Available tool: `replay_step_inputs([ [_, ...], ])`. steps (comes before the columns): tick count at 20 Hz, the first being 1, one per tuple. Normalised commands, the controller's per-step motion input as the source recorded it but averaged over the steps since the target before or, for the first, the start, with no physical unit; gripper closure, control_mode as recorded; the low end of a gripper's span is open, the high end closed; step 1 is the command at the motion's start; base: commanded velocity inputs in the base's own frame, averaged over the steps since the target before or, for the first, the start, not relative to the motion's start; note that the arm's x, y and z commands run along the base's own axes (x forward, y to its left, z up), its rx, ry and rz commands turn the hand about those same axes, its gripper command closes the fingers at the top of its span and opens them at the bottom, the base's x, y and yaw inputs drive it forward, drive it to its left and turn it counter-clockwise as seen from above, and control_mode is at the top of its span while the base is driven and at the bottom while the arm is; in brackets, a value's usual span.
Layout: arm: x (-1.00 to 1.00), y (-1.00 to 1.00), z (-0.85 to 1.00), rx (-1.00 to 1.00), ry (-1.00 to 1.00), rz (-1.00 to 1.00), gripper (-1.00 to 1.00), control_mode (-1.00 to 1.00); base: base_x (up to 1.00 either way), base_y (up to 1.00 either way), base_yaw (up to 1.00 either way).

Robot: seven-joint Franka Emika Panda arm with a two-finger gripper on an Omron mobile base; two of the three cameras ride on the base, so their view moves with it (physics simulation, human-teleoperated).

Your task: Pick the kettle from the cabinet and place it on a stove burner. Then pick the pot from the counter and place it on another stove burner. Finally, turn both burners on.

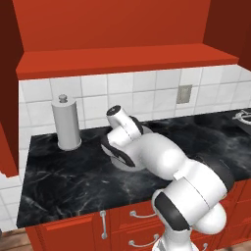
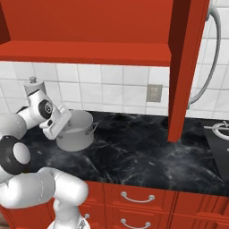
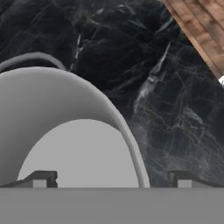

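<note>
The wide grey pot (image 2: 79,134) stands on the black veined counter (image 2: 134,156), half hidden behind my arm in the left base view (image 1: 121,163). My gripper (image 3: 112,179) hangs low over the pot's near side, open, with one fingertip (image 3: 40,179) inside the pot (image 3: 65,113) and the other outside its wall. From the right base view the hand (image 2: 58,123) tilts down onto the rim. The red wall cabinet (image 1: 117,29) stands open above. A burner grate (image 2: 220,130) shows at the far right edge. The kettle is out of view.
A tall pale knob-topped cylinder (image 1: 66,122) stands at the back left of the counter. An open red cabinet door (image 2: 185,67) hangs between the pot and the cooktop. Red drawers (image 2: 136,199) with silver handles run below. Wooden floor (image 3: 201,26) lies past the counter's edge.
</note>
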Motion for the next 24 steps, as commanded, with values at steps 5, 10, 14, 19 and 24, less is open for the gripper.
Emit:
replay_step_inputs([
  [5,0.00,0.00,-0.33,0.01,0.00,-0.06,-1.00,-1.00,0.00,0.00,0.00],
  [10,0.03,0.05,-0.34,0.00,0.00,-0.06,1.00,-1.00,0.00,0.00,0.00],
  [14,0.07,0.08,-0.28,0.00,0.00,-0.04,1.00,-1.00,0.00,0.00,0.00],
  [19,0.00,0.00,-0.10,0.00,0.02,0.00,1.00,-1.00,0.00,0.00,0.00],
  [24,0.00,0.00,0.00,0.00,-0.04,-0.01,1.00,-1.00,0.00,0.00,0.00],
])
